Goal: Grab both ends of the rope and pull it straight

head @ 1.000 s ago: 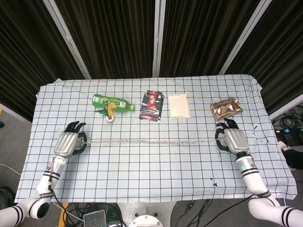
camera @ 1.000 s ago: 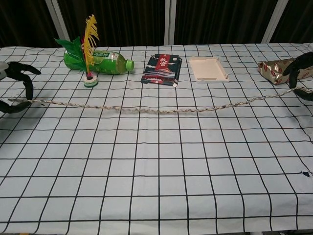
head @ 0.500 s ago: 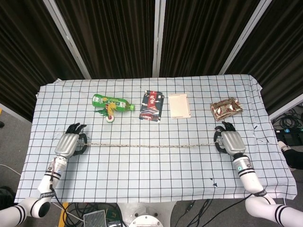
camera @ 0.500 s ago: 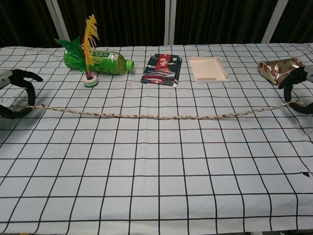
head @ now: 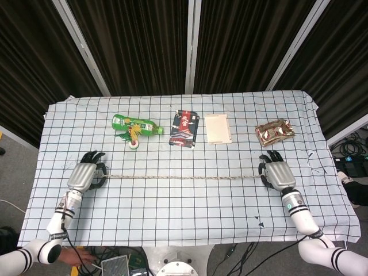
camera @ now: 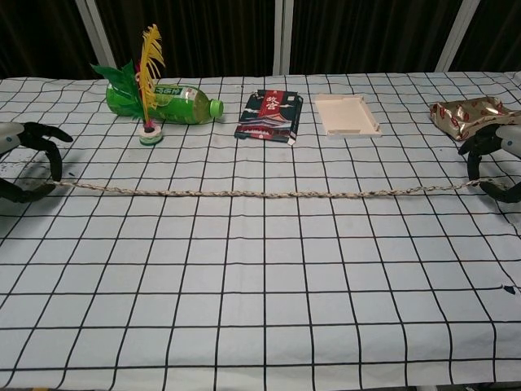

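A thin braided rope (head: 184,177) (camera: 260,194) lies in a straight, level line across the checked tablecloth (head: 184,213). My left hand (head: 86,175) (camera: 28,163) is at the rope's left end and pinches it between curled fingertips and thumb. My right hand (head: 277,174) (camera: 492,159) pinches the right end the same way. Both hands rest low over the cloth, palms down. In the chest view each hand is partly cut off by the frame edge.
Behind the rope stand a green bottle (head: 135,124) (camera: 163,103), a feathered shuttlecock (head: 133,138) (camera: 146,81), a dark packet (head: 185,128) (camera: 269,114), a white tray (head: 218,128) (camera: 348,114) and a shiny snack bag (head: 275,131) (camera: 464,114) just beyond the right hand.
Both hands have come down toward the cloth with the rope ends. The rope, wavy and higher on the right before, now lies straight and level.
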Robot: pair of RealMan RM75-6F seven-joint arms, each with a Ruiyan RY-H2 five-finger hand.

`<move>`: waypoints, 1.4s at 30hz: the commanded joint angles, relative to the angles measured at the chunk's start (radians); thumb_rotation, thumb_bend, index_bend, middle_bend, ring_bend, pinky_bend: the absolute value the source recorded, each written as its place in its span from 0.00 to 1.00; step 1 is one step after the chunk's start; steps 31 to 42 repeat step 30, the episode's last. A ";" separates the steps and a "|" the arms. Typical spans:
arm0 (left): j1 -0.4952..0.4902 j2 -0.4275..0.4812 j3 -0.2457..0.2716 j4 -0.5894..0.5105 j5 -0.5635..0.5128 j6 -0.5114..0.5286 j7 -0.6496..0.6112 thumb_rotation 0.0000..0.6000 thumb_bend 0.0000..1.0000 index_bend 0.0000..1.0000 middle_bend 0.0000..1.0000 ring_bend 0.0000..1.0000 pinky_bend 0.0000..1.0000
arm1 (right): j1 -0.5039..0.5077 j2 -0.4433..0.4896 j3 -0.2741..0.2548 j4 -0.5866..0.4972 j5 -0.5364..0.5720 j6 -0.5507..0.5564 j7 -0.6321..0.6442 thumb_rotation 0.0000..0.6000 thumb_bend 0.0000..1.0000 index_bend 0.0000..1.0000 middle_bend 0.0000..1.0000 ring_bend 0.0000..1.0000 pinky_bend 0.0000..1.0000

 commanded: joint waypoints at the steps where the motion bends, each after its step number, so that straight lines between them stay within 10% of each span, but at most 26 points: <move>1: 0.000 0.003 0.001 -0.004 -0.003 -0.007 0.002 1.00 0.38 0.38 0.10 0.00 0.00 | -0.004 -0.001 -0.001 0.000 -0.004 0.005 0.004 1.00 0.36 0.37 0.14 0.00 0.00; 11: 0.028 0.047 -0.023 -0.080 0.010 0.065 -0.030 1.00 0.18 0.22 0.09 0.00 0.00 | -0.049 0.060 0.020 -0.087 -0.037 0.113 0.045 1.00 0.24 0.12 0.10 0.00 0.00; 27: 0.261 0.304 -0.002 -0.266 0.066 0.429 -0.003 1.00 0.09 0.23 0.09 0.00 0.00 | -0.299 0.393 -0.033 -0.413 -0.206 0.519 0.133 1.00 0.26 0.12 0.12 0.00 0.00; 42: 0.309 0.333 0.025 -0.307 0.076 0.470 0.011 1.00 0.09 0.23 0.09 0.00 0.00 | -0.338 0.409 -0.052 -0.421 -0.230 0.561 0.154 1.00 0.26 0.12 0.12 0.00 0.00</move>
